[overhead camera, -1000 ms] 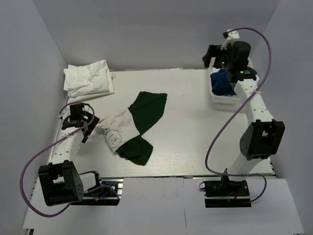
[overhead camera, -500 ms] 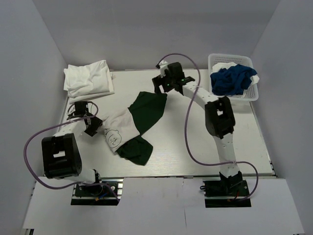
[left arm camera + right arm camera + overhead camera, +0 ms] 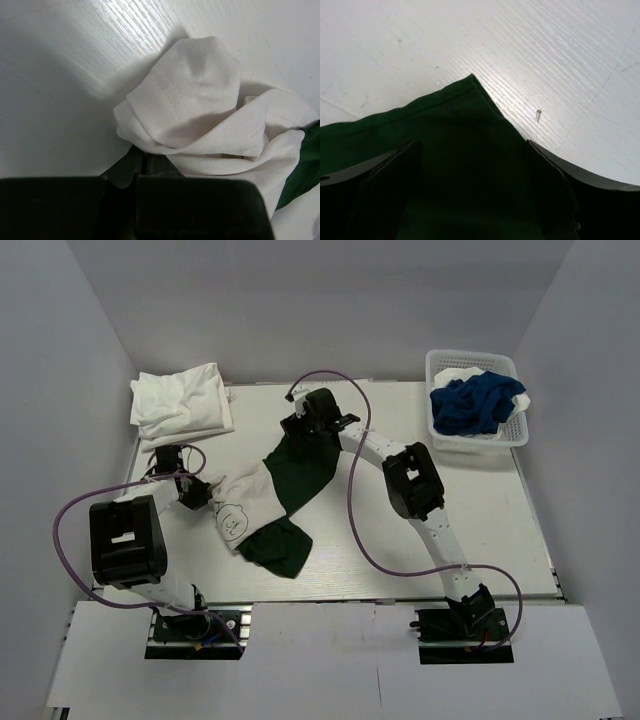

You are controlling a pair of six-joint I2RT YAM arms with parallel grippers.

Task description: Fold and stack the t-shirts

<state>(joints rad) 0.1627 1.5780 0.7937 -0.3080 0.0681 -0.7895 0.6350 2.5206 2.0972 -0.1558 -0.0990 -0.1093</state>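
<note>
A white t-shirt with a black cartoon figure (image 3: pixel 240 505) lies crumpled left of centre, across a dark green t-shirt (image 3: pixel 305 472). My left gripper (image 3: pixel 196 492) sits at the white shirt's left tip. In the left wrist view its jaws (image 3: pixel 144 159) are shut, with the bunched white cloth (image 3: pixel 200 90) running over the tips. My right gripper (image 3: pixel 300 440) hovers open over the green shirt's far corner (image 3: pixel 450 125), one finger (image 3: pixel 385 190) on each side. Folded white t-shirts (image 3: pixel 180 405) are stacked at the back left. A royal blue t-shirt (image 3: pixel 475 405) lies in the basket.
The white mesh basket (image 3: pixel 440 440) stands at the back right with some white cloth under the blue shirt. White walls close in the table on the left, back and right. A purple cable loops from each arm.
My left gripper has shut on the white shirt's left tip. The right arm has swung from the basket across to the far corner of the green shirt, jaws still open.
</note>
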